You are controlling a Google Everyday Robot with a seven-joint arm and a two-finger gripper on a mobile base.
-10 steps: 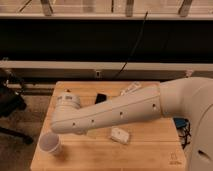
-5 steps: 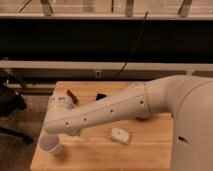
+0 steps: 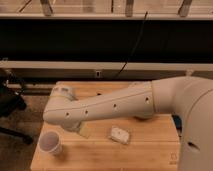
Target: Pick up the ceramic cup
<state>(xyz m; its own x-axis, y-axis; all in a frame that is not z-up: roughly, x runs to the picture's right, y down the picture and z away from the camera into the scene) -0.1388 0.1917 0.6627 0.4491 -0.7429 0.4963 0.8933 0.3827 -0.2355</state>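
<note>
The ceramic cup (image 3: 50, 143) is small and white with a greyish inside. It stands upright at the front left corner of the wooden table (image 3: 150, 155). My white arm (image 3: 110, 107) reaches from the right across the table, and its bent end (image 3: 61, 110) hangs just above and behind the cup. My gripper is hidden behind that end of the arm, near the cup. Nothing touches the cup.
A small white flat object (image 3: 120, 135) lies mid-table in front of the arm. A tan piece (image 3: 84, 131) shows under the arm; I cannot tell what it is. A black chair (image 3: 10, 102) stands left of the table. A dark wall with a cable is behind.
The arm has shifted a little over the table and now covers the red and black things at the back. The cup has not moved.
</note>
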